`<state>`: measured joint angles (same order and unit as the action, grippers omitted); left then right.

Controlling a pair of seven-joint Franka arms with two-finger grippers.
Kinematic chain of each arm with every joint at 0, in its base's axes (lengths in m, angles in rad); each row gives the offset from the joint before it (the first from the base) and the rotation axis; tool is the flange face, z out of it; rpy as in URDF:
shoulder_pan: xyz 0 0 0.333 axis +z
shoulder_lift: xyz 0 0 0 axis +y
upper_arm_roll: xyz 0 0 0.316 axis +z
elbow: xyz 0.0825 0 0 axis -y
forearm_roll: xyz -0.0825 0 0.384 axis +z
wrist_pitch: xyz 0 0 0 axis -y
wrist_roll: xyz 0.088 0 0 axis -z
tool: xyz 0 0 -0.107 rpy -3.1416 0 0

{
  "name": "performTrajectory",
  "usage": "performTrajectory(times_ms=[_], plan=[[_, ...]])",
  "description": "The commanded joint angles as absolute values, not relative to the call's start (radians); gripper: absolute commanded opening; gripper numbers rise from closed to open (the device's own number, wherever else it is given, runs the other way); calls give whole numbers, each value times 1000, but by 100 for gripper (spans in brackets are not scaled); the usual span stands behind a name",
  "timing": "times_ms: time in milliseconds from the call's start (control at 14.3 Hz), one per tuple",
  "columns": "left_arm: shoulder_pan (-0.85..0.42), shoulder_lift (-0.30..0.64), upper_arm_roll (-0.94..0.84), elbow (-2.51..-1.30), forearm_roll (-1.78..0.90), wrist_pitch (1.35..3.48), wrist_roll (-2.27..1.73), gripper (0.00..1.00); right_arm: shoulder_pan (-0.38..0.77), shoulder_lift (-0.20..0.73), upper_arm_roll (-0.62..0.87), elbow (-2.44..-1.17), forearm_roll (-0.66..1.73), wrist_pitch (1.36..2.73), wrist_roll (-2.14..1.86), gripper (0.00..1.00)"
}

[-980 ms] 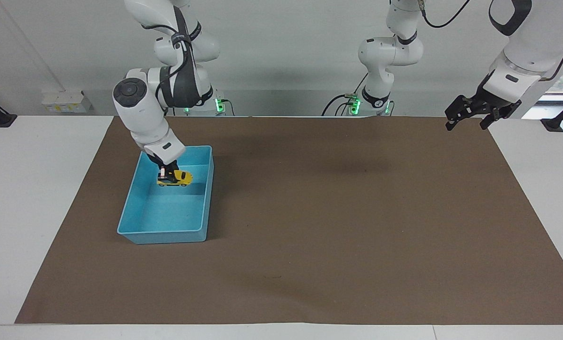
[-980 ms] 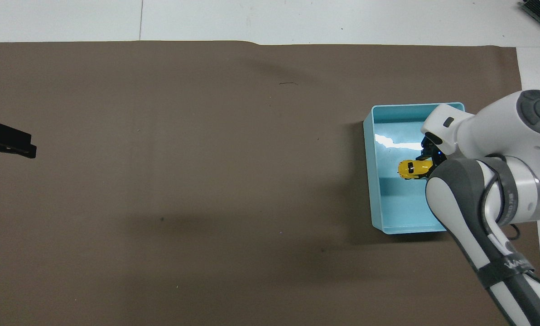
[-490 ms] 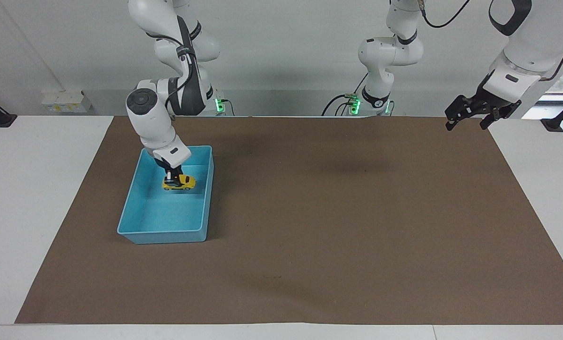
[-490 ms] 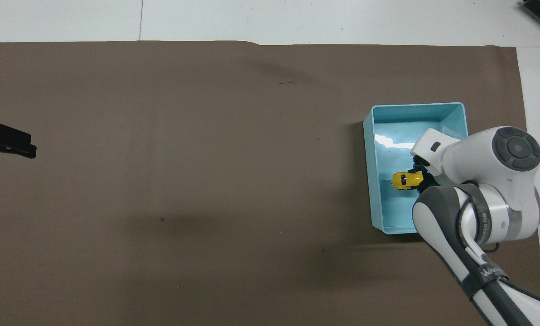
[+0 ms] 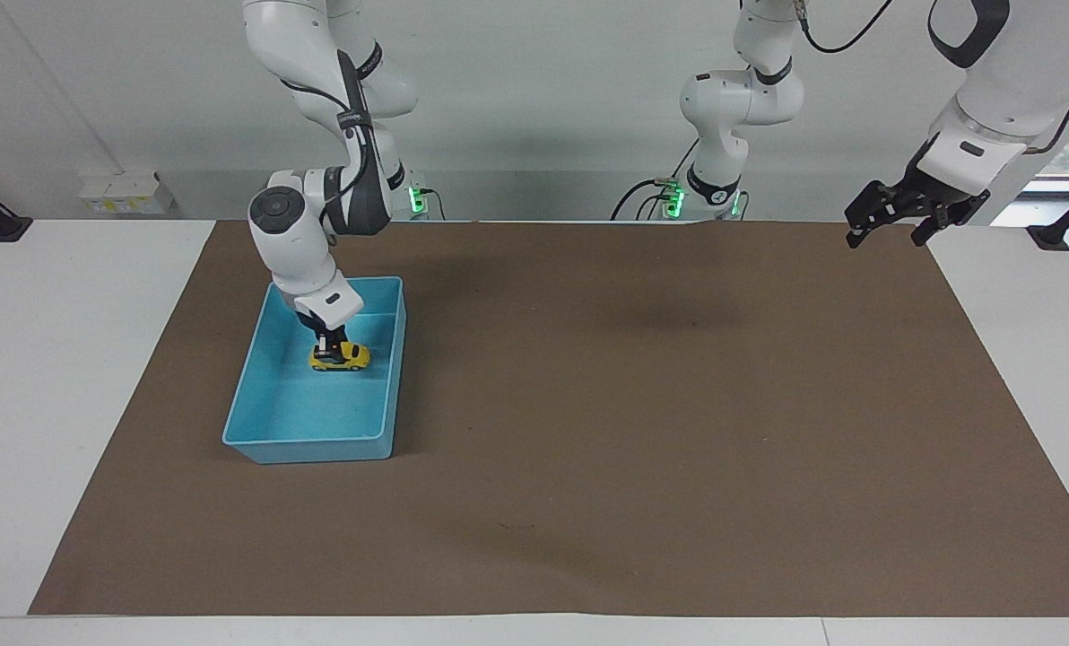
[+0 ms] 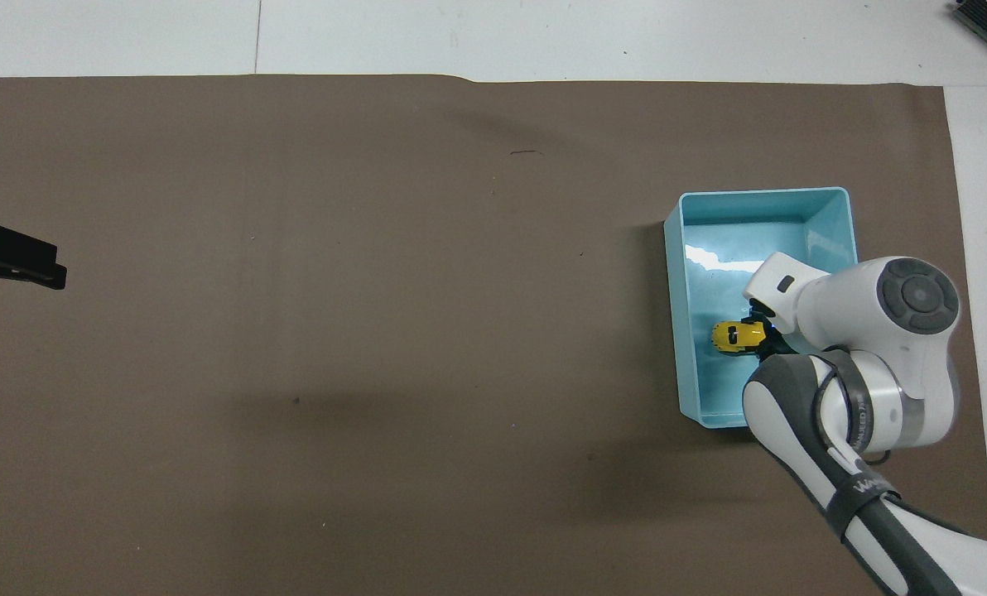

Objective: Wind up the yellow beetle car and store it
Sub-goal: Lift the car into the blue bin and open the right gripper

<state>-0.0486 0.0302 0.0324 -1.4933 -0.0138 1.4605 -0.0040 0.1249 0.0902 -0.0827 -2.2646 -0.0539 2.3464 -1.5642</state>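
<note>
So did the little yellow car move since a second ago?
Yes. The yellow beetle car, gripped by the right pincer, has come lower inside the blue bin, toward its floor and slightly toward the wall nearer the table's middle.

right gripper: it has come down lower into the blue bin. It is clamped on the car.
yellow beetle car: it has gone down with the gripper. It was up above the bin floor. Now it is low in the bin, at or just over the floor; which one is hard to tell. In the overhead view it has moved a little nearer to the robots.
right arm: its round elbow joint has moved a little toward the robots and still covers part of the bin.
</note>
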Motion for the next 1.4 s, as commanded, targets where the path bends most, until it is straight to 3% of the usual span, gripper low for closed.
performTrajectory(times_ms=[0, 70, 210, 420, 1190, 1330], plan=[[-40, 20, 25, -1493, -12, 1447, -14, 100, 107, 104, -72, -2273, -68, 2379, -1586, 0], [-40, 20, 25, -1491, -12, 1447, -14, 100, 107, 104, -72, -2273, -67, 2379, -1582, 9], [-40, 20, 25, -1491, -12, 1447, -14, 100, 103, 106, -72, -2266, -67, 2359, -1571, 100], [-40, 20, 25, -1491, -12, 1447, -14, 100, 107, 101, -71, -2232, -49, 2329, -1556, 100], [-40, 20, 25, -1491, -12, 1447, -14, 100, 117, 77, -63, -1801, -43, 1829, -1212, 100], [-40, 20, 25, -1491, -12, 1447, -14, 100, 117, 37, -61, -1787, -43, 1804, -1068, 100]])
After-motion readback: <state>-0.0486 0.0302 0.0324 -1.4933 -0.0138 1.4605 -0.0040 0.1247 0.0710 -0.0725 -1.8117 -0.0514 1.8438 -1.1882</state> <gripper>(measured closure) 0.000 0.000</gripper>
